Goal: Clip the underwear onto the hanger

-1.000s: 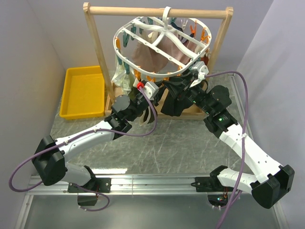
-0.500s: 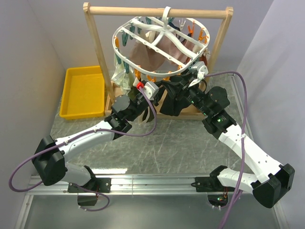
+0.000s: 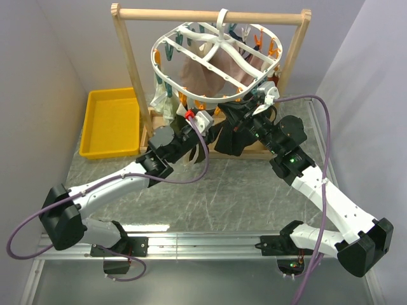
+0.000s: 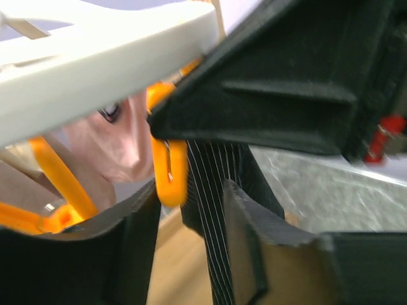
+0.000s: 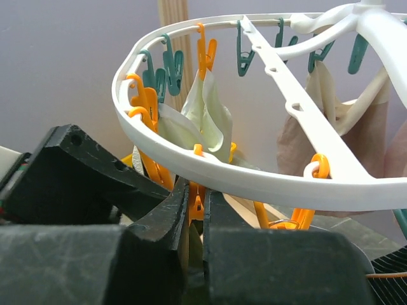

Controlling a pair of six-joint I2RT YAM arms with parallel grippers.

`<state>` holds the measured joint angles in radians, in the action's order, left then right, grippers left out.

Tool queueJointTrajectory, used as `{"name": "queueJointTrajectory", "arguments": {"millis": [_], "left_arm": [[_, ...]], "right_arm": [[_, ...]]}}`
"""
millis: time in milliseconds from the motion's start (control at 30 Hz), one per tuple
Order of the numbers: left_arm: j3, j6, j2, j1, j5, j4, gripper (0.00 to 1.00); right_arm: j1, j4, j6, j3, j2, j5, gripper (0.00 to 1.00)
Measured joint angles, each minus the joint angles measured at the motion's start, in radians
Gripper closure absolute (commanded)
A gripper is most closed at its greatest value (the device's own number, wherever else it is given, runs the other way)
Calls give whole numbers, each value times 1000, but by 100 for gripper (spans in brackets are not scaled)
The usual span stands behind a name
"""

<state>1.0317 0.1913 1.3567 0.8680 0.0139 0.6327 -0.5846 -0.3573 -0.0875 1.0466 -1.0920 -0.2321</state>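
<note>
**Two arms meet under the hanger (image 5: 267, 183)**

At 10 o'clock on the worktop (image 3: 216, 190) sits a yellow tray (image 3: 113, 121). The left hand (image 3: 206, 122) reaches toward 12 o'clock, up under the ring's near edge. Its fingers (image 4: 127, 254) stand apart and grip nothing, and a black ribbed cloth (image 4: 213, 216) hangs in the gap between them. The underwear (image 3: 199, 150) shows from overhead, as dark cloth with a pale band dangling just below that hand, at the ring's 6 o'clock. Whether a clip holds it I cannot tell. Just to the right, the right hand (image 5: 196, 198) is pressed closed on the upper end of an orange clip (image 4: 170, 178) that hangs off the rim. Pinkish-beige cloth (image 3: 216, 70) hangs inside the ring, which hooks over a wooden frame (image 3: 210, 14) at 12 o'clock.
</note>
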Motion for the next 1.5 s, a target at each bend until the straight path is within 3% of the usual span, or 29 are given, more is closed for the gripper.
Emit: {"name": "queueJointTrajectory", "arguments": {"millis": [233, 400, 533, 667, 933, 1100, 1300, 1500], "left_arm": [[-16, 54, -171, -3, 126, -235, 28], [-8, 218, -335, -15, 367, -454, 26], [43, 426, -373, -28, 552, -715, 23], [97, 673, -362, -45, 638, -996, 14], [160, 1200, -330, -48, 579, -1416, 7], [153, 1423, -310, -48, 445, -1450, 5], [-14, 1591, -348, -52, 293, -1273, 3], [-96, 1680, -359, -79, 243, -1144, 2]], "right_arm": [[0, 1, 5, 0, 0, -2, 100], [0, 4, 8, 0, 0, -16, 100], [0, 6, 8, 0, 0, -33, 100], [3, 6, 8, 0, 0, -53, 100], [20, 6, 7, 3, 0, -110, 100], [24, 10, 6, 16, -1, -135, 100], [27, 13, 3, 21, -6, -152, 100], [29, 14, 3, 21, -8, -156, 100]]}}
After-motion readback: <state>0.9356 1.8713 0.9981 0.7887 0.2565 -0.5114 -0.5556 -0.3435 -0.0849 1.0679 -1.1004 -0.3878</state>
